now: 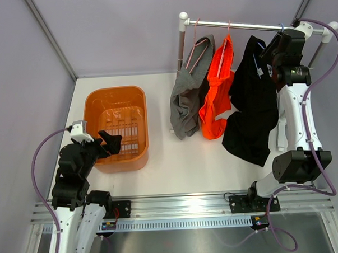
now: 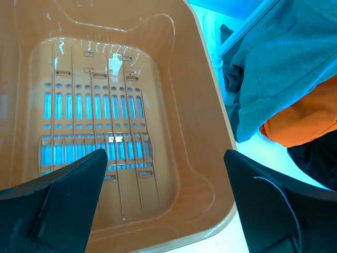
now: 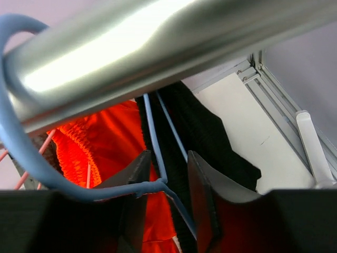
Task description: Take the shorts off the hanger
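Though limp, shorts (image 1: 217, 91) black, orange, grey

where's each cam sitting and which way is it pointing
top external: above and behind the bases, looking down on the white table; left arm and right arm show.
left wrist: above the orange plastic basket, facing down into it; open left claw frames it.
right wrist: up at the silver metal rail, facing the blue wire hanger; right claw flanks it.
shared: top and left wrist both see the basket.
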You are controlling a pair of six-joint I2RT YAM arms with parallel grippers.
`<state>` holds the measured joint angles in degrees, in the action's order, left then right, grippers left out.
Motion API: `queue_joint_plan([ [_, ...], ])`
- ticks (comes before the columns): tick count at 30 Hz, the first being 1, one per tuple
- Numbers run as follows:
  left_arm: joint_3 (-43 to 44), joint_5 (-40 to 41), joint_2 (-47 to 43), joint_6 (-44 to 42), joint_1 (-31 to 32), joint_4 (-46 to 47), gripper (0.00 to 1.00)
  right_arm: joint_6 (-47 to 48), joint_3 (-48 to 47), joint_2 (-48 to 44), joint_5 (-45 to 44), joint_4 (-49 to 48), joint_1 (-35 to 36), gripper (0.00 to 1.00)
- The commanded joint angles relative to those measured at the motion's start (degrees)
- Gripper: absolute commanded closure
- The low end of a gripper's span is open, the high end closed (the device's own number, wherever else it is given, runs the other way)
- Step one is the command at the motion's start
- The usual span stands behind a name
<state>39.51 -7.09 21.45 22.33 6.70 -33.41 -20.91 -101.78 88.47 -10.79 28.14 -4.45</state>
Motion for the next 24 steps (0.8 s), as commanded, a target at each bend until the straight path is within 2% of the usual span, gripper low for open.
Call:
queue_joint_plan([
  [1, 1.6, -0.7, 0.1, 0.0, 0.3, 1.9, 0.01, 0.3, -2.5, 1.5, 0.6, -0.8, -0.1, 0.61],
  [8, 1.6, -0.4, 0.1, 0.1, 0.6, 1.8, 0.01, -0.2, -1.9, 0.9, 1.6, -0.7, 0.0, 0.75],
  [16, 1.6, 0.0, 0.0, 0.1, 0.9, 1.6, 0.01, -0.5, -5.4, 0.1, 2.1, 2.0, -0.1, 0.97],
  [18, 1.6, 0.1, 0.1, 0.1, 1.0, 1.6, 0.01, -0.6, -6.1, -0.5, 2.3, 2.6, -0.1, 1.0],
  [24, 1.6, 0.2, 0.2, 0.2, 1.2, 1.6, 0.01, -0.6, -8.7, -2.5, 3.8, 4.7, -0.1, 1.0],
])
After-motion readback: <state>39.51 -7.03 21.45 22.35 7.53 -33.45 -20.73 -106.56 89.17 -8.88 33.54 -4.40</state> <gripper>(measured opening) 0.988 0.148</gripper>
